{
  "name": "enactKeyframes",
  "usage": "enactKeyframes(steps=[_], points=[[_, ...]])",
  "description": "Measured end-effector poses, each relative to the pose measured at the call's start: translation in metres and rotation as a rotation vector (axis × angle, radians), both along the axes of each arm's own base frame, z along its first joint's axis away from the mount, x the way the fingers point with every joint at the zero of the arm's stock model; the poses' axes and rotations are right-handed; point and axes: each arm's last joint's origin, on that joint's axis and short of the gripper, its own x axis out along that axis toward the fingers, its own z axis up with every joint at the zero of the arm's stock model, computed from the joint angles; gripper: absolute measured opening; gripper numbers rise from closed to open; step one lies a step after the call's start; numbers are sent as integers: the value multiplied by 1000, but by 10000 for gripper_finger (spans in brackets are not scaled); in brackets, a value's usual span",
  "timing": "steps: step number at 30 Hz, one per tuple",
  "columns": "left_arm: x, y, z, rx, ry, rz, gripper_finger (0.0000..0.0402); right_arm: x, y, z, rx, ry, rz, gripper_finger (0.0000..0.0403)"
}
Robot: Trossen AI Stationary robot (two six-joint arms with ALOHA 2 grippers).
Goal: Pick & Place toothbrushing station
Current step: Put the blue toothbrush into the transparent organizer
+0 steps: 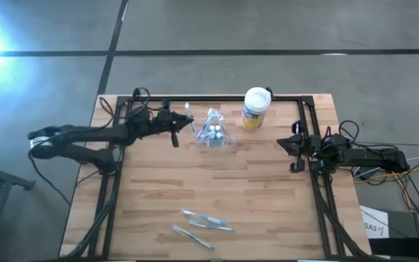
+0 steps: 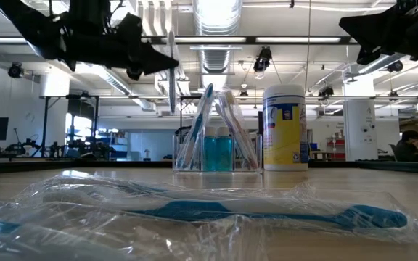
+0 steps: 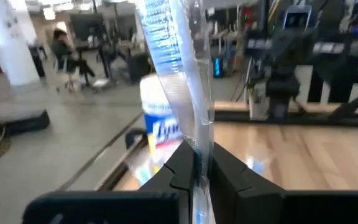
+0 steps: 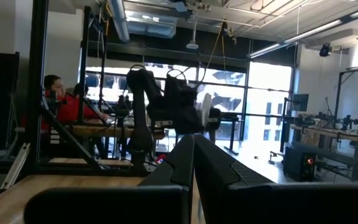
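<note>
Near edge: three plastic-wrapped toothbrushes (image 1: 201, 224) lying flat on the wooden tabletop (image 1: 268, 196), side by side, slightly angled; blue handle visible through the wrap in the low view.
Mid tabletop: bare wood between the wrapped brushes and the far row of items.
Toothbrushing station (image 1: 214, 133): clear plastic holder standing toward the far edge, about centre; brushes leaning inside, blue bottles in the middle.
Canister (image 1: 254, 108): white lid, yellow label, upright just beside the station, on its right and slightly farther back.
Left gripper (image 1: 188, 125): raised above the tabletop, just left of the station, not touching it; fingers (image 3: 179, 168) pinching a wrapped toothbrush (image 3: 173, 56), brush pointing upward with bristles at the top.
Right gripper (image 1: 294, 149): at the right side of the tabletop, well apart from the station; fingers pressed together, holding nothing.
Beyond the tabletop: open workshop hall; seated person (image 3: 64, 53) at a bench far back.
</note>
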Motion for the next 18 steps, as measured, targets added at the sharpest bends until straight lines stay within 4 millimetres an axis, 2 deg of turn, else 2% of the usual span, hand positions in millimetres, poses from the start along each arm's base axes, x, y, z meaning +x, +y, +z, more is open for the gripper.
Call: enactKeyframes(steps=[8,18], points=[[13,7,-15,-17,37,-116,25,0,0,0,-7,1,-2,8],[30,15,-22,-18,73,-120,25,0,0,0,-7,4,-2,8]])
